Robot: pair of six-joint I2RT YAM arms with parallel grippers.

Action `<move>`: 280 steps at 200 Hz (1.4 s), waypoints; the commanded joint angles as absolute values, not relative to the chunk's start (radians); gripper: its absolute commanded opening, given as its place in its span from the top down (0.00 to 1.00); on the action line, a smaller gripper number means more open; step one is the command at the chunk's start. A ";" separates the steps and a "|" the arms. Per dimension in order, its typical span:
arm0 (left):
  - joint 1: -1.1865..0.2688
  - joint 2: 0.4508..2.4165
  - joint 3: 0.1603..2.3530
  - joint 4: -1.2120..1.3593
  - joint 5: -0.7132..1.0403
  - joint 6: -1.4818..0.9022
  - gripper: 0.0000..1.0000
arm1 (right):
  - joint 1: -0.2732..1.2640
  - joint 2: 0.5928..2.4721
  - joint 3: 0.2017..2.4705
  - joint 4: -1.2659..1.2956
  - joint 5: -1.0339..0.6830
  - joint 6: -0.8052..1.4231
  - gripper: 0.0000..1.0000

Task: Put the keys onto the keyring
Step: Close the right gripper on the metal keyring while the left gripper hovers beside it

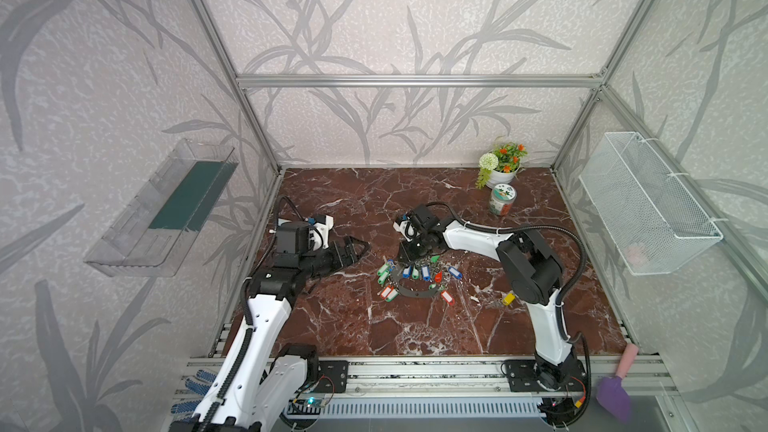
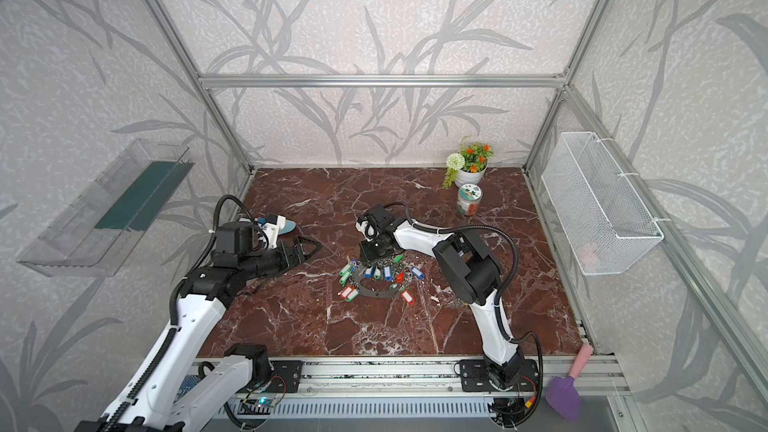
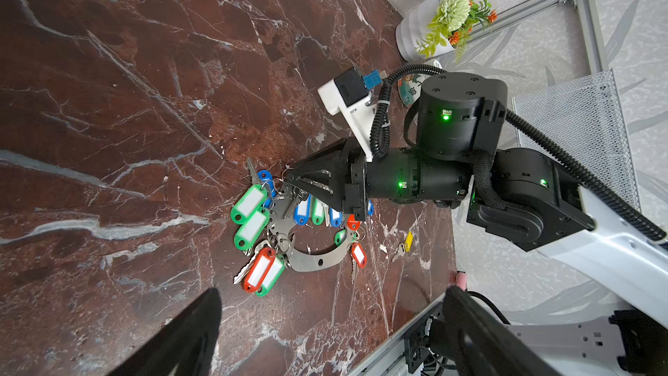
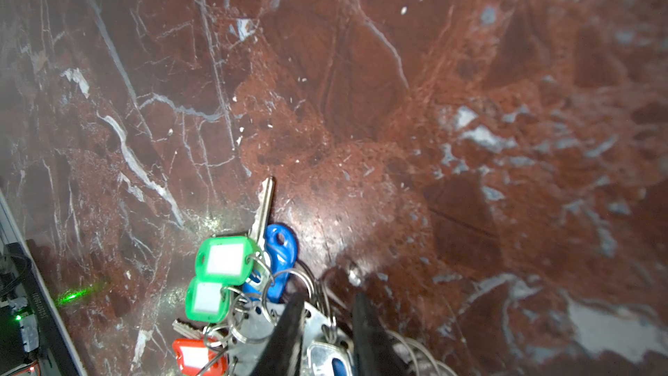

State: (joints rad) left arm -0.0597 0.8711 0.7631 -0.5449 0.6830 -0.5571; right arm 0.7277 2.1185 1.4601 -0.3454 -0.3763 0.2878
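Observation:
The keyring [image 1: 415,292] [image 2: 376,292] is a flat grey metal hoop on the marble floor, strung with keys on green, blue and red tags. My right gripper [image 1: 409,257] [image 2: 370,257] [image 4: 325,298] points down at its far end. The jaws are drawn narrow around the band [image 4: 318,320], and the tips [image 3: 291,179] sit among the split rings. The keys [image 1: 508,298] [image 3: 407,241], with a yellow tag, lie loose on the floor to the right of the hoop, beside the right arm. My left gripper [image 1: 357,249] [image 2: 309,249] [image 3: 332,294] hovers wide open and empty, left of the hoop.
A white flower pot [image 1: 503,172] and a small jar [image 1: 502,200] stand at the back right. A wire mesh basket [image 1: 648,205] hangs on the right wall and a clear shelf [image 1: 166,209] on the left wall. A purple trowel [image 1: 615,396] lies on the front rail.

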 commanded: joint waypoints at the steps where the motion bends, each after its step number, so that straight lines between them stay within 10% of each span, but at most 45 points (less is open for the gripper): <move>1: -0.051 0.870 0.751 -0.534 0.692 -0.549 0.04 | 0.732 2.136 1.488 -0.371 -0.394 0.286 0.78; 120: -0.040 0.873 0.749 -0.531 0.693 -0.551 0.05 | 0.733 2.110 1.483 -0.371 -0.408 0.290 1.00; 280: -0.037 0.763 0.748 -0.416 0.566 -0.649 0.21 | 0.709 1.621 1.195 -0.117 -0.585 0.052 1.00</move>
